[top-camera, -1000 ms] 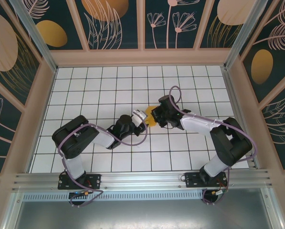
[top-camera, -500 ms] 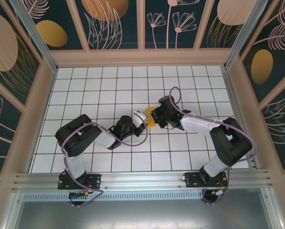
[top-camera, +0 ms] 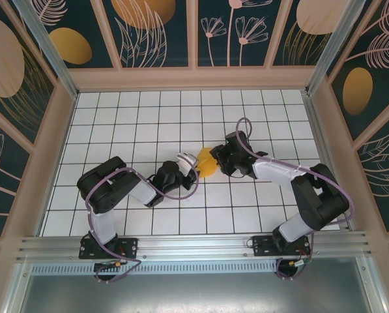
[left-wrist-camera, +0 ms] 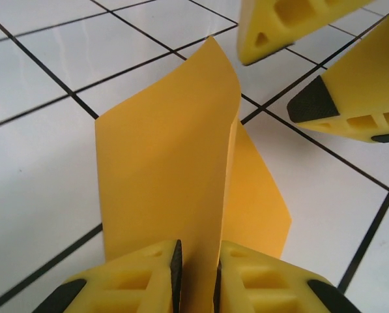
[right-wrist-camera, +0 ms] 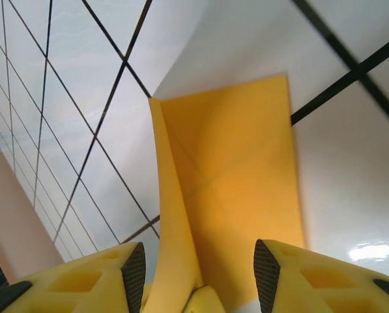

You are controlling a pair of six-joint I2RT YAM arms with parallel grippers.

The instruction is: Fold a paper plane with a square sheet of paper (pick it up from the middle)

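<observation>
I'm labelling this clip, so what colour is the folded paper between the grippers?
Plain orange-yellow paper, no print; it shows best in the left wrist view.

The orange-yellow sheet of paper (top-camera: 208, 163) is seen near the middle of the white tiled table (top-camera: 116, 117), folded along a crease into two flaps. It stands upright, its lower edge between the closing fingers of the left gripper (left-wrist-camera: 197, 264), with one flap curling upward and the other spread out beside it.

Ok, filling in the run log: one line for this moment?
left gripper: closing on paper | right gripper: open, not gripping | paper: folded, upright
</observation>
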